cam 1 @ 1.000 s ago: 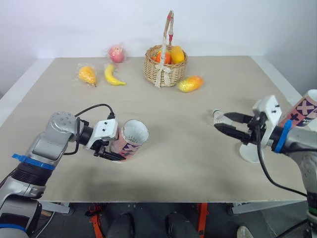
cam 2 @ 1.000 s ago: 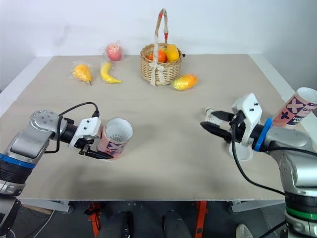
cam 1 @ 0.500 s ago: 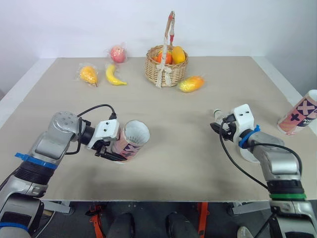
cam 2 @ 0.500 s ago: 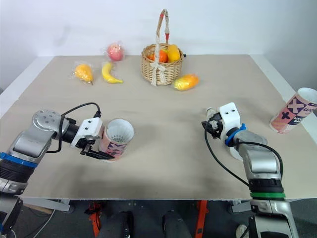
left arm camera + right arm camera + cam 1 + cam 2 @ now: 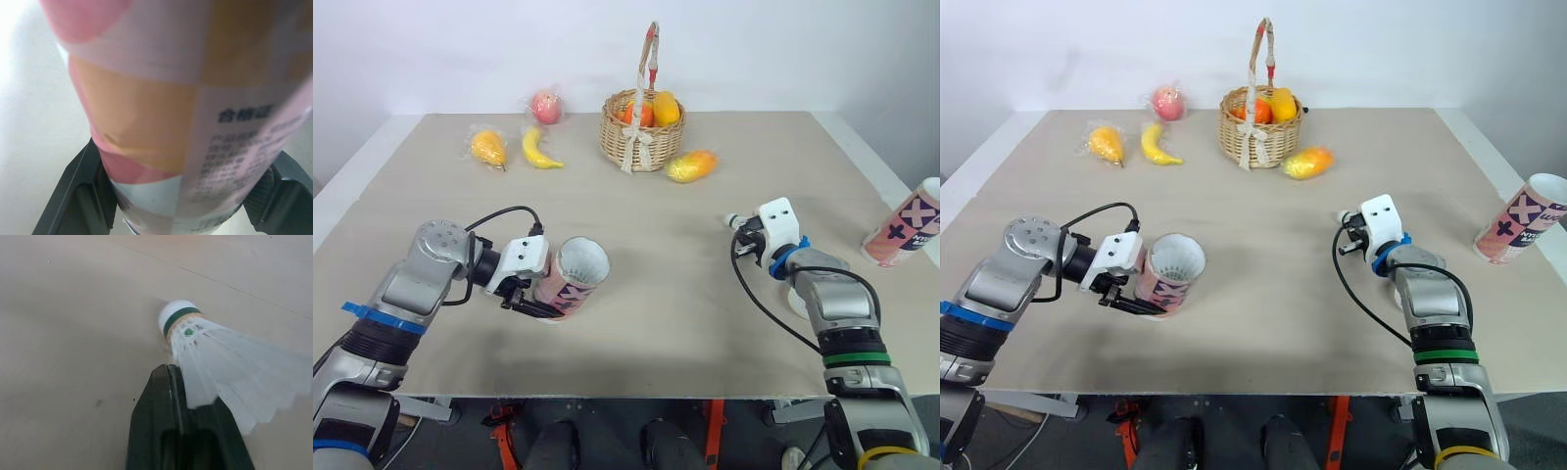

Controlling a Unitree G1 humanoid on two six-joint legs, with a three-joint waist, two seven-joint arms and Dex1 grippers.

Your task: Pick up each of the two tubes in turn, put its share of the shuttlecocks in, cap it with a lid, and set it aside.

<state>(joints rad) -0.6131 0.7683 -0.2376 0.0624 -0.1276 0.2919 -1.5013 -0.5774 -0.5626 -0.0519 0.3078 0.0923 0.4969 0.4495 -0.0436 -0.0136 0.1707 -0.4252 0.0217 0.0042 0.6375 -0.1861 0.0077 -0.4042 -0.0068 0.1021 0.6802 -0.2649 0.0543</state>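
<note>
My left gripper [image 5: 534, 294] is shut on a pink patterned tube [image 5: 574, 278] and holds it tilted just above the table, its open mouth facing up and to the right. In the left wrist view the tube [image 5: 171, 122] sits between both fingers [image 5: 78, 196]. A white shuttlecock [image 5: 735, 221] lies on the table at mid right. My right gripper [image 5: 745, 235] is shut on its feather skirt; the cork [image 5: 177, 313] points away from the fingers. The second tube [image 5: 907, 227] stands at the table's right edge. A white lid [image 5: 797, 300] is partly hidden behind my right forearm.
At the back stands a wicker basket [image 5: 641, 142] of fruit with a tall handle. A mango [image 5: 690, 164] lies beside it, with a banana [image 5: 538, 149], a wrapped yellow fruit [image 5: 486, 147] and an apple [image 5: 545, 106] to its left.
My right arm swung inward and down to the shuttlecock, and its fingers went from open to shut on the feathers. The left arm and its tube stayed put.
</note>
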